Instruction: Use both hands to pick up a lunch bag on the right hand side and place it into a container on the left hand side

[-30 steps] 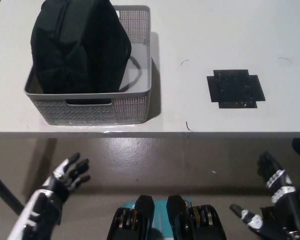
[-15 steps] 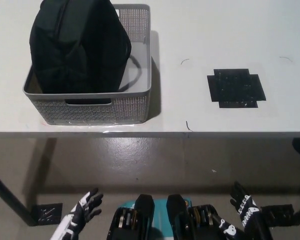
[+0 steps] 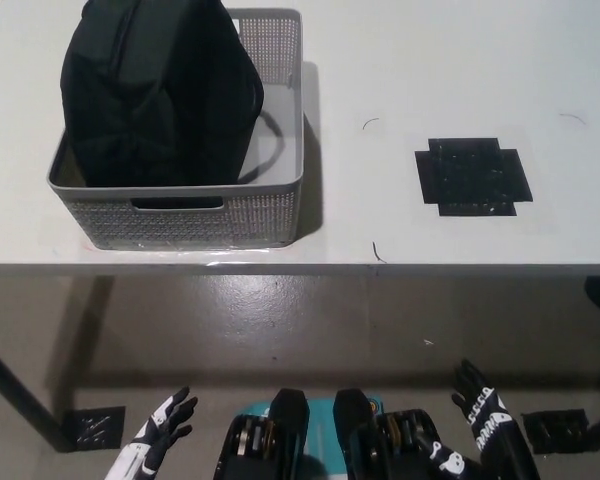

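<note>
Black lunch bag (image 3: 160, 90) sat inside the grey container (image 3: 270, 205) at ten o'clock; left hand (image 3: 160, 432) and right hand (image 3: 485, 420) hung low, fingers spread, empty. Best kept clear.

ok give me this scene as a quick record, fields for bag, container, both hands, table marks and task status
lunch bag: black lunch bag, standing inside the container, rising above its rim
container: grey perforated basket at the table's left
left hand: left hand low below the table edge, open, holding nothing
right hand: right hand low below the table edge, open, holding nothing
table marks: black tape patch on the white table, right of the basket
task status: bag appears placed
</note>
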Robot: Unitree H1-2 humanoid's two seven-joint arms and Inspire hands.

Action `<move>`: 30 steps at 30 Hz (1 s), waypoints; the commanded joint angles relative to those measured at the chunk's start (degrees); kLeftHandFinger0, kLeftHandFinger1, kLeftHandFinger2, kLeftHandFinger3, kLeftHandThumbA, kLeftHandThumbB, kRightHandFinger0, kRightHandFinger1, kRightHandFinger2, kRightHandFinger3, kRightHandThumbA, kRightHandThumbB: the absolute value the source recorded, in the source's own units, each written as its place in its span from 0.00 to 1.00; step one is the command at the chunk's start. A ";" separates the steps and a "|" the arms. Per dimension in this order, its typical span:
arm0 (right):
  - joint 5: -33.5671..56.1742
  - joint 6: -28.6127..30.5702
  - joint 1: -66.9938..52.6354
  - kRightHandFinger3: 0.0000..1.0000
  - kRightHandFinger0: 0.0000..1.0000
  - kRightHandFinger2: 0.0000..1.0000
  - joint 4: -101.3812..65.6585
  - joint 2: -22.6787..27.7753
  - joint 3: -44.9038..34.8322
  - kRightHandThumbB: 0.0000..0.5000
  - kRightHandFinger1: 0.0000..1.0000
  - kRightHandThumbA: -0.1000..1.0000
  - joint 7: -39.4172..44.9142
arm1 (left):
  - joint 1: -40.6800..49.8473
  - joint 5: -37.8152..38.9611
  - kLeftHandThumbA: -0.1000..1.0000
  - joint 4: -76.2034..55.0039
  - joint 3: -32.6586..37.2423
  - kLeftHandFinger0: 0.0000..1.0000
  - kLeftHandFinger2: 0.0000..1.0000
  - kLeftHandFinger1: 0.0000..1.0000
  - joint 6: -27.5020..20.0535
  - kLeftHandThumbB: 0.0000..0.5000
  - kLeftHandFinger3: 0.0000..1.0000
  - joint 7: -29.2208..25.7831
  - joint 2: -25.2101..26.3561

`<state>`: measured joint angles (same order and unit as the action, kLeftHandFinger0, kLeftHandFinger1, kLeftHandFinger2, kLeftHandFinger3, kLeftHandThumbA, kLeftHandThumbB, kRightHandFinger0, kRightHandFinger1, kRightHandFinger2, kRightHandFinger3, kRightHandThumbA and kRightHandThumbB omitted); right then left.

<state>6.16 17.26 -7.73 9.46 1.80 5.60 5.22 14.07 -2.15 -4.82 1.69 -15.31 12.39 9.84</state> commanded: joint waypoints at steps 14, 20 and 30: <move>-1.27 2.96 3.07 1.00 1.00 1.00 -0.33 0.08 -0.29 0.54 1.00 1.00 1.25 | -1.18 0.93 1.00 -2.84 -3.14 1.00 1.00 1.00 0.07 0.52 1.00 -1.69 -0.01; -1.59 3.36 2.31 1.00 1.00 1.00 -0.40 0.28 -0.71 0.54 1.00 1.00 1.01 | -0.88 0.46 1.00 -2.82 -2.73 1.00 1.00 1.00 0.54 0.52 1.00 -1.63 -0.43; -1.97 4.52 1.36 1.00 1.00 1.00 0.25 0.68 -0.90 0.51 1.00 1.00 1.23 | 0.00 2.56 1.00 -2.53 -2.99 1.00 1.00 1.00 0.40 0.48 1.00 -1.04 -0.38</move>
<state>4.90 17.87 -6.06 10.37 2.33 5.06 6.14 13.29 -1.45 -5.84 -0.95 -14.61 12.35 9.64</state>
